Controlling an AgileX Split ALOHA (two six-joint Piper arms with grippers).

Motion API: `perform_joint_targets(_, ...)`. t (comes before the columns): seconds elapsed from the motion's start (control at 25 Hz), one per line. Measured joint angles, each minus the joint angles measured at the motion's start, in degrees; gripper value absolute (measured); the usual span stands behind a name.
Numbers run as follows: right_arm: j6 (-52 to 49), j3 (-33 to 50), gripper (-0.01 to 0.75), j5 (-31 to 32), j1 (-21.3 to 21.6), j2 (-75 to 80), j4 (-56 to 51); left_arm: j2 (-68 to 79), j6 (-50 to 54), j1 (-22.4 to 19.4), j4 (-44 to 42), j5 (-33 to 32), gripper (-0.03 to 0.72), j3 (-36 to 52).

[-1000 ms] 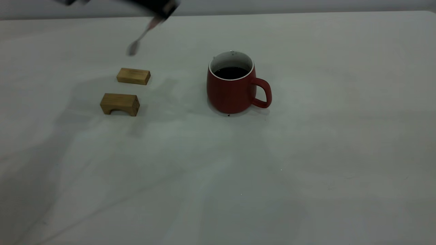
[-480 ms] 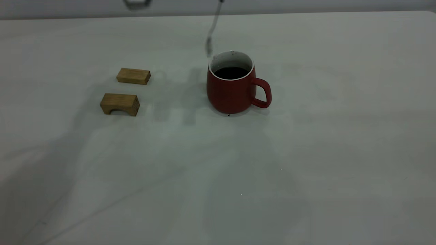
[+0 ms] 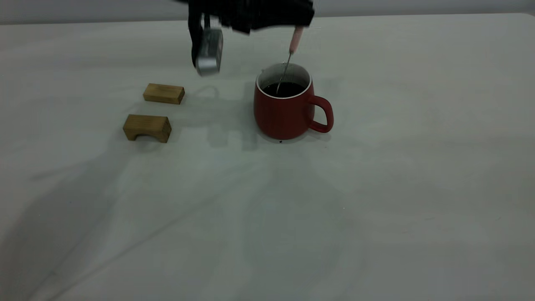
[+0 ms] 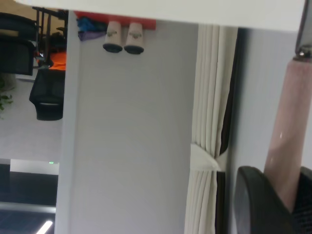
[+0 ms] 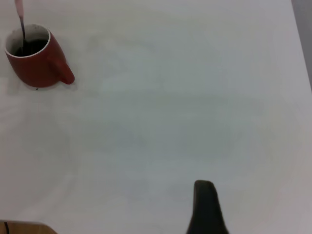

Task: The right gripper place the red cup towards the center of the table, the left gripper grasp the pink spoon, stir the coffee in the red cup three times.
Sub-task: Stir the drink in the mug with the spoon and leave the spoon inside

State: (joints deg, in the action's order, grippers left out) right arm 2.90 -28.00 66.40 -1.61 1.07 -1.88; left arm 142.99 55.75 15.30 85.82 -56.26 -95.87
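Above the red cup [image 3: 284,109] we saw the left gripper [image 3: 297,26] grasping the pink spoon [image 3: 296,38], its bowl in the coffee [image 3: 283,88]. The left wrist view showed its fingers [image 4: 261,202] clenched on the handle. The right gripper was open.

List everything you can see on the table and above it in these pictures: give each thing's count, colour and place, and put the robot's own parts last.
table: one, off-white, under everything.
cup: one, dark red with a white inside, near the table's centre, handle toward the right arm's side.
coffee: one pool, dark brown-black, inside the cup.
spoon: one, pink handle with a grey metal neck, held nearly upright above the cup, its lower end dipped into the coffee.
blocks: two, tan wood, on the left arm's side of the cup, one nearer the camera with an arched underside.
left claw: one, black with a silver-grey part, over the cup, shut on the spoon's handle.
right claw: one, dark, only a fingertip shows in its wrist view, well away from the cup.
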Motion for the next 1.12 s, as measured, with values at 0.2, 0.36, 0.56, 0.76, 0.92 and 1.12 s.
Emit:
perform_joint_targets(0.2, 0.00, 0.00, 0.585, 0.00, 0.00, 0.00, 0.00, 1.07, -5.97, 0.10, -0.19, 5.08, 0.176, 0.00)
perform_joint_targets(0.36, -0.06, 0.00, 0.585, 0.00, 0.00, 0.00, 0.00, 1.29, -9.62, 0.10, 3.41, 4.60, 0.176, 0.00)
perform_joint_targets(0.56, -0.06, 0.00, 0.585, 0.00, 0.00, 0.00, 0.00, 3.98, -7.48, 0.10, 9.03, -2.70, 0.176, -0.11)
perform_joint_targets(0.76, -0.06, 0.00, 0.585, 0.00, 0.00, 0.00, 0.00, 5.54, -1.85, 0.10, 6.62, -4.66, 0.176, -0.11)
perform_joint_targets(0.92, -0.06, 0.00, 0.584, 0.00, 0.00, 0.00, 0.00, 4.63, -3.75, -0.25, 3.53, -3.03, 0.176, -0.11)
perform_joint_targets(1.12, -0.06, 0.00, 0.584, 0.00, 0.00, 0.00, 0.00, 3.47, -12.47, -0.62, 2.94, 0.07, 0.176, -0.41)
